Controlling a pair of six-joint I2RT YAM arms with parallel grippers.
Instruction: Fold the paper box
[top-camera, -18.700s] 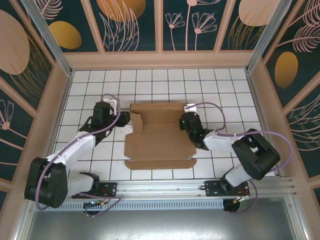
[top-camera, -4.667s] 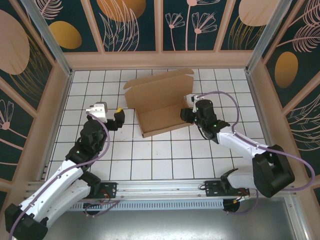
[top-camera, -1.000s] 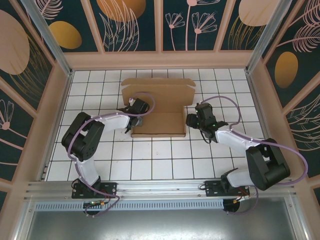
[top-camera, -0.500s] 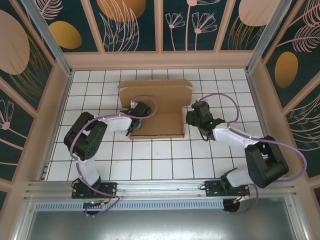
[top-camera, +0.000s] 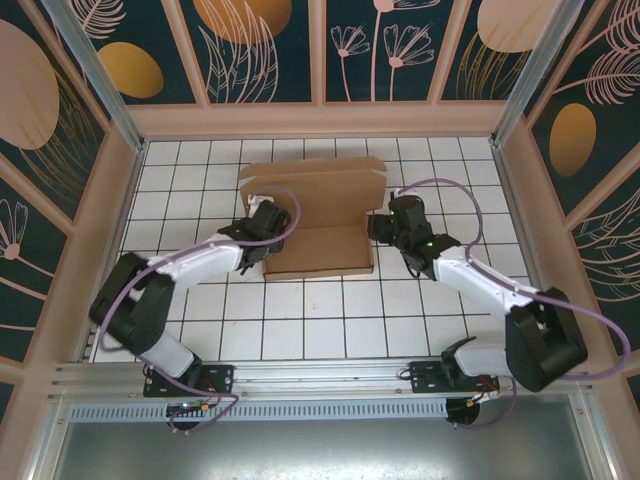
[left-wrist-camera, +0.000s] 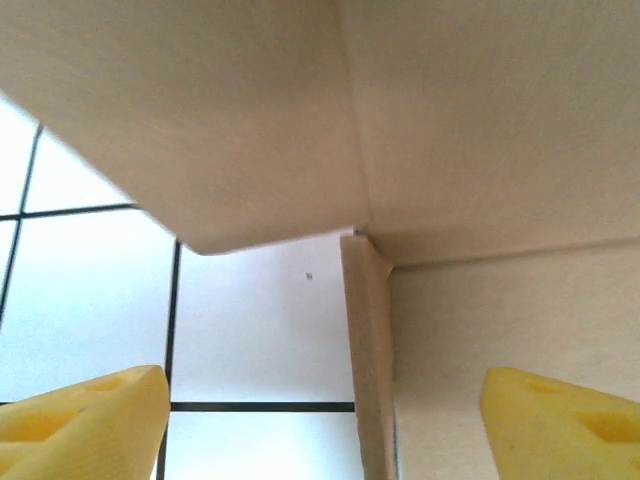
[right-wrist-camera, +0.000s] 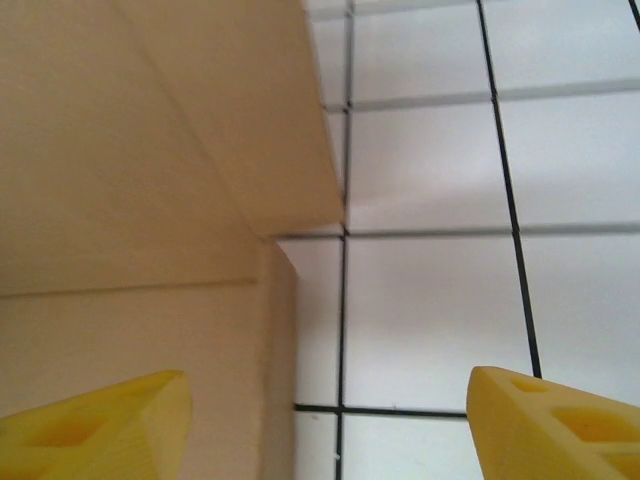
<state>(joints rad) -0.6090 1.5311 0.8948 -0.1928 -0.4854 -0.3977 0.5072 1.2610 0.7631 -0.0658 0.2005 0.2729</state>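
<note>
The paper box (top-camera: 318, 215) is sitting on the white tiled bench (top-camera: 330, 320), toward its far middle, half formed: a shallow tray with its lid panel raised behind it. The left arm (top-camera: 195, 262) is reaching to the tray's left end, and the left fingers (left-wrist-camera: 90, 410) are standing wide apart, straddling the side wall with nothing clamped. The right arm (top-camera: 470, 280) is reaching to the right end, where the right fingers (right-wrist-camera: 100, 415) are likewise spread apart on either side of that wall, gripping nothing.
</note>
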